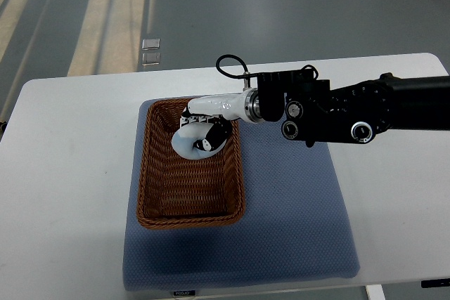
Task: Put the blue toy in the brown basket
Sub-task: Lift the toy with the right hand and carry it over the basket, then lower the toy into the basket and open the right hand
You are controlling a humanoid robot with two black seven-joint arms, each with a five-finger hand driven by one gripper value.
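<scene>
The right arm (pixel 351 114) entered from the 3 o'clock edge of the top view and extended toward 9 o'clock across the white table (pixel 63 173). Its black forearm housing ended in a white wrist section, with a black cable loop (pixel 228 64) standing off at the wrist's 12 o'clock side.

The right hand (pixel 204 128) was positioned over the upper half of the brown basket (pixel 190 166), near its 1 o'clock corner. The fingers (pixel 211 138) were curled around the blue toy (pixel 186 142), a pale blue rounded object, clamping it from the 3 o'clock side. Whether the toy touched the basket floor could not be determined from this view.

The basket, a rectangular woven container, sat on a blue-grey mat (pixel 281 230), occupying the mat's 9 o'clock half. The mat lay on the table, with its 6 o'clock edge near the table edge.

Two small pale squares (pixel 150 50) lay on the grey floor (pixel 281 5) beyond the table's 12 o'clock edge.
</scene>
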